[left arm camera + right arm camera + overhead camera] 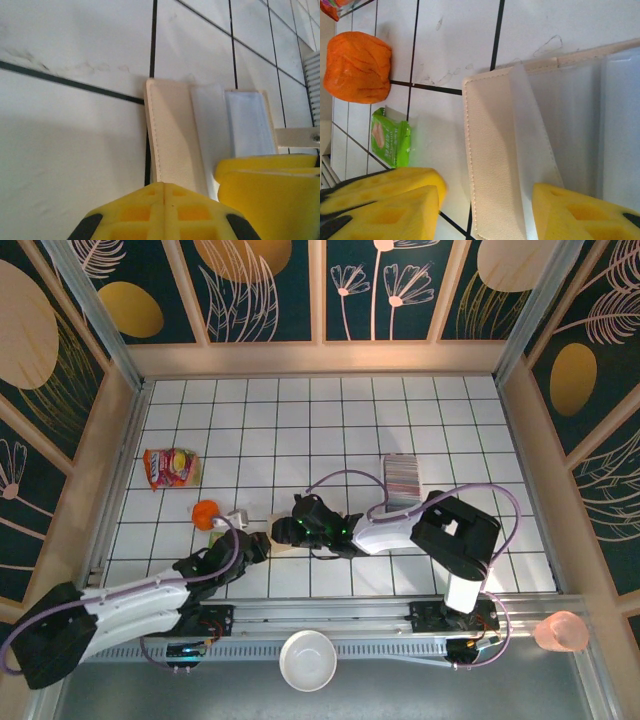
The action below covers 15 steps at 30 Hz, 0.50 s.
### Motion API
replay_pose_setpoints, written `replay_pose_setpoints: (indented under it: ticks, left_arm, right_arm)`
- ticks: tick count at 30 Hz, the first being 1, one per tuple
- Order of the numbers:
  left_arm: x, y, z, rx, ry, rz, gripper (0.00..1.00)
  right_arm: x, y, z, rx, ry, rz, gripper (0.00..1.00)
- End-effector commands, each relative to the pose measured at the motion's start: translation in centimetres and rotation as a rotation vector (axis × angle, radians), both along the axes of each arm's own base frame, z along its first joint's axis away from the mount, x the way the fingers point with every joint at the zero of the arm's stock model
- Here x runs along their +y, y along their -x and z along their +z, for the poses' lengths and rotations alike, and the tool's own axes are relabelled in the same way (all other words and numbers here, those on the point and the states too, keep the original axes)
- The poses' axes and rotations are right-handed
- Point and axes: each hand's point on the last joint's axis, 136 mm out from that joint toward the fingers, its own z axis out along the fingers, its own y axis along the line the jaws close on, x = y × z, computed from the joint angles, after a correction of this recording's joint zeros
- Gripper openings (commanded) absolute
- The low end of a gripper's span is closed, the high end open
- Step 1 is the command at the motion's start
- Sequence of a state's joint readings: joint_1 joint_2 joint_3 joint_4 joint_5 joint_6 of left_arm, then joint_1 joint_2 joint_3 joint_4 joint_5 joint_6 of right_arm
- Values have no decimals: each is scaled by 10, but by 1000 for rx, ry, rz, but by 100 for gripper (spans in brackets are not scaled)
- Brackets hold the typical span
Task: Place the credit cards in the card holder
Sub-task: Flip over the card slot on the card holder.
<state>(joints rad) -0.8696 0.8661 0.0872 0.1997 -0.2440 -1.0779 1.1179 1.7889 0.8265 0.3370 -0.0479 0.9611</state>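
scene: a white gridded tabletop (330, 410) inside a walled bay, seen from above, with both arms reaching in to its middle-left.
card holder (172, 135): a tan folding wallet lying open and flat on the tabletop, greyish clear pockets facing up, right where the two arms meet.
holder's long axis: in both wrist views the stitched flap and the pocket edges run straight away from the camera.
left end effector (164, 189): yellow fingers pressed together with no gap, at the holder's near edge. i cannot tell whether they pinch that edge or only touch it.
right end effector (487, 192): jaws partly apart, straddling the tan flap. one finger is over bare tile beside the flap, the other over the clear pocket. it carries no card.
credit cards (403, 480): a packed row, well apart from the holder, to its right and farther back. the row's long axis runs front to back.
nearer arm: the right arm. the cards lie just beyond its elbow, on its own side.
what the next move turns on: probably the right end effector has to stay at the holder while the left one moves away.
other things: an orange lump (357, 67) and a green packet (390, 137) lie just left of the holder, with a snack bag (170, 468) farther back.
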Motion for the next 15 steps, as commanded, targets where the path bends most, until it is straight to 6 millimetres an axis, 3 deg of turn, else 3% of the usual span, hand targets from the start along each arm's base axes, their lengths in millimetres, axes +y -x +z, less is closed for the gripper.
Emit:
replay_pose_setpoints:
  ticks: [1,6,12,15]
  left_arm:
    - [25,-3,3,28,-32,141,0]
    - [44,-25,37,-14,-39,223,0]
    - [8,-67,69,30,76,69,0]
    - [-24,-85,81,49,75,-65,0]
  right_arm:
    - [-3,-4,-6,14,-7,-22,52]
    - [-7,-2,-10,12,14,-19,52]
    - [-9,-2,-11,6,27,-13,50]
    - [-8,-1,-12,4,28,-10,50]
